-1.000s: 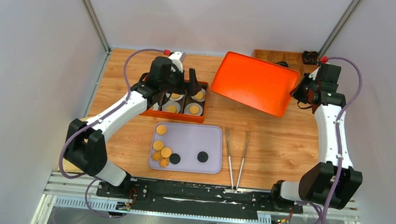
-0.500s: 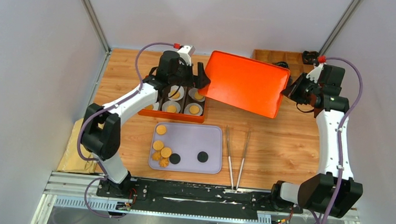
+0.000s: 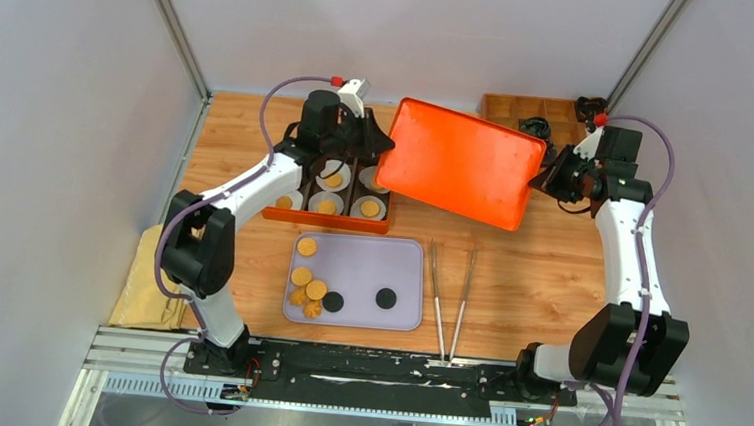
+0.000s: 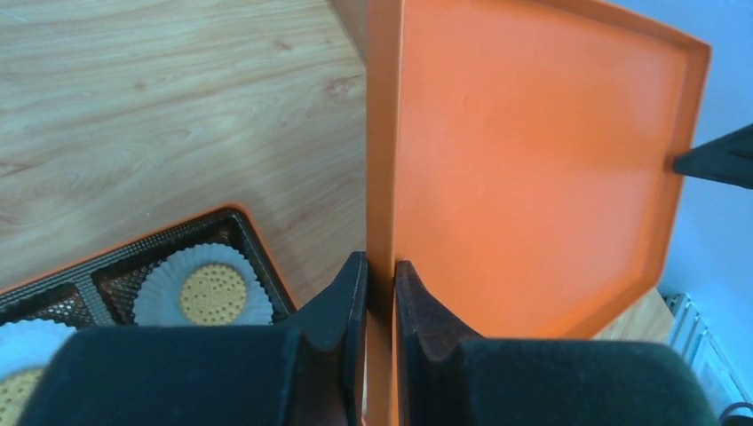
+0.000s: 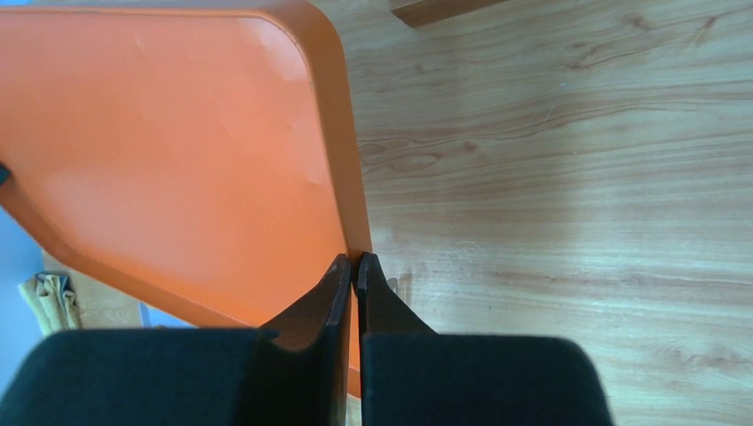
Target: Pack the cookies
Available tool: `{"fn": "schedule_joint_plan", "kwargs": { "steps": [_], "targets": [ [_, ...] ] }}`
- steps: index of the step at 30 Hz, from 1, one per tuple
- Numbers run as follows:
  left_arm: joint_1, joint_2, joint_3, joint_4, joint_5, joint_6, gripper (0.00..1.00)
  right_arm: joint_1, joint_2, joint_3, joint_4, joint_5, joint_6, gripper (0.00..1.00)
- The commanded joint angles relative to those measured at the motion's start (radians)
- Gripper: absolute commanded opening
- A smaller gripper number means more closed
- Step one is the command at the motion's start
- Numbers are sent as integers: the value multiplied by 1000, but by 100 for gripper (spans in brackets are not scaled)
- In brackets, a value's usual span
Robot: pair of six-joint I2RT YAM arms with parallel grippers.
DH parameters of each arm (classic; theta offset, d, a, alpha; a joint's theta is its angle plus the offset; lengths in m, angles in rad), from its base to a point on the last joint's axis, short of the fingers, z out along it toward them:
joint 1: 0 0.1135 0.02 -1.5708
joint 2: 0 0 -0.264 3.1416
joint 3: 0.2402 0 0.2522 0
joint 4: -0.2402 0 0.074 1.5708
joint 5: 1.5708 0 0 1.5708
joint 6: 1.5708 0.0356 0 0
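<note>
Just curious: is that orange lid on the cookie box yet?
Off. Left fingers and right fingers pinch the orange lid, tilted; the box lies uncovered.

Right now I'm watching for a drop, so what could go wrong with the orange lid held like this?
1. The left tool and right tool each pinch only the thin rim of the orange lid, which hangs between them; uneven arm motion could twist it loose.
2. Several cookies lie on the tray, so closing the box now could leave them unpacked.

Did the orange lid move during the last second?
Yes. The orange lid went left: its left edge now reaches over the cookie box, which stayed put.
</note>
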Motion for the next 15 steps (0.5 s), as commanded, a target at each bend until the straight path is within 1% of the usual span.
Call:
{"fn": "schedule_joint_plan", "kwargs": {
  "steps": [1, 4, 5, 7, 9, 12, 15],
  "targets": [
    [-23, -60, -69, 26, 48, -15, 9, 41, 25, 11, 49, -44, 19, 0],
    [-23, -94, -107, 26, 41, -26, 6, 74, 64, 23, 49, 5, -7, 2],
    [-23, -102, -116, 26, 39, -31, 5, 86, 75, 29, 47, 22, -15, 6],
    [-23, -115, -129, 26, 34, -45, 5, 117, 85, 40, 46, 65, -26, 19],
    [-23, -128, -137, 26, 30, -53, 5, 161, 76, 53, 47, 175, -42, 32],
    [-22, -155, -144, 21, 14, -56, 5, 259, 52, 73, 49, 311, -80, 47],
    [-23, -182, -115, -59, -37, -30, 5, 321, 19, 95, 51, 390, -117, 52]
  ]
}}
